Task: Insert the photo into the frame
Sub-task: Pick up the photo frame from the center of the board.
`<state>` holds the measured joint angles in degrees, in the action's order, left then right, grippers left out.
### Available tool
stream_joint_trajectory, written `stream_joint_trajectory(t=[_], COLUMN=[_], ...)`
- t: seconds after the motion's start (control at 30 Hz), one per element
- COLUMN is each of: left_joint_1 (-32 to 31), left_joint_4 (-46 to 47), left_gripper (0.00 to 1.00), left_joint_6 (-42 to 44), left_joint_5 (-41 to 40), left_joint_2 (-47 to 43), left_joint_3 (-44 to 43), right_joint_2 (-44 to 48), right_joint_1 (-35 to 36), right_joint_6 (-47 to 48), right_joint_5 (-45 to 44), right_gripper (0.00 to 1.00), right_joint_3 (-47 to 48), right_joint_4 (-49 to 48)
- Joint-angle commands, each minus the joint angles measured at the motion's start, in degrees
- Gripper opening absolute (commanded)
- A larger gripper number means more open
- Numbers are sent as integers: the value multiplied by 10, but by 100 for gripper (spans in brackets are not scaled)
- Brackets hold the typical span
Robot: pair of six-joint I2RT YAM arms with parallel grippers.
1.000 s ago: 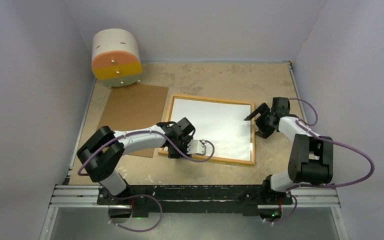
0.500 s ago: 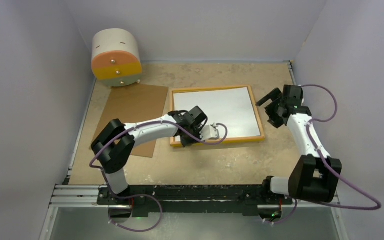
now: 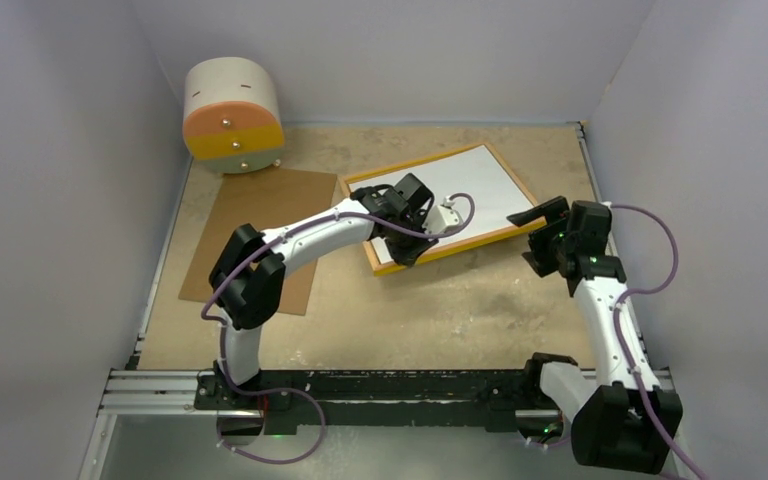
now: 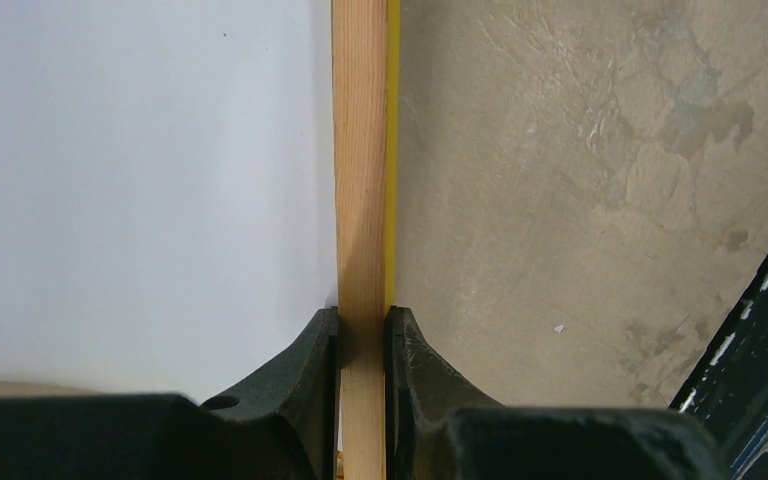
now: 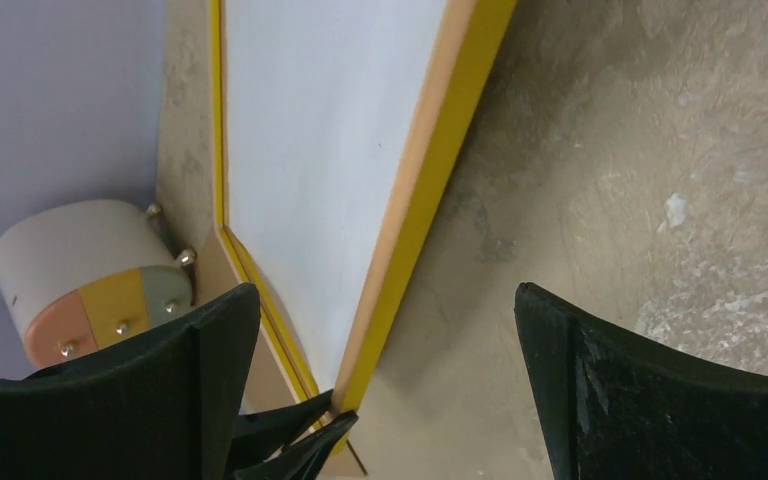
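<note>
Left fingers (image 3: 401, 250): clamped on a rail of the frame (image 3: 480, 240), one inside, one outside.
Left arm: stretched forward over the tabletop (image 3: 440, 310).
Right fingers (image 3: 540, 238): spread wide, empty, frame corner just ahead.
Photo (image 3: 480, 185): white side up inside the frame, beside the inner left finger.

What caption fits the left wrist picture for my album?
Left gripper pinches the wooden rim of the frame, white back of the photo on one side, table on the other.

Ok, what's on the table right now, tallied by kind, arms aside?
Frame: 1
Photo, white side up inside the frame: 1
Brown backing board: 1
Round drawer box: 1
Total: 4
</note>
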<state>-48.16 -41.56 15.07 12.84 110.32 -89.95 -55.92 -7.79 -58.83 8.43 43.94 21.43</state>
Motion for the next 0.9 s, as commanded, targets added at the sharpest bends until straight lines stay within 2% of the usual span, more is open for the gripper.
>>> stream_joint_trajectory(t=[0.0,0.43,0.63,0.67,0.73,0.77,0.8,0.87], left_joint_1=[5,5,4,3,2,1,2,8], left_joint_4=[5,-21,-23,-24,-24,-25,-28,-30], left_gripper=[0,0,0,2,18,30,39,50], left_joint_6=[-29,-36,-48,-48,-45,-42,-36,-25], left_joint_5=[21,31,53,58,63,64,64,71], left_joint_2=[2,6,8,9,5,1,-6,-20], left_joint_3=[-66,-109,-113,-110,-106,-104,-104,-104], right_joint_2=[-16,-174,-200,-198,-186,-178,-171,-163], right_joint_1=[24,144,171,171,171,171,171,171], right_joint_6=[-53,-150,-204,-213,-228,-237,-251,-273], right_joint_5=[36,-6,-24,-21,-20,-22,-26,-27], right_gripper=[99,99,91,90,87,86,85,83], right_joint_3=[-31,-62,-77,-84,-107,-122,-139,-174], right_joint_4=[-49,-282,-372,-390,-435,-459,-492,-562])
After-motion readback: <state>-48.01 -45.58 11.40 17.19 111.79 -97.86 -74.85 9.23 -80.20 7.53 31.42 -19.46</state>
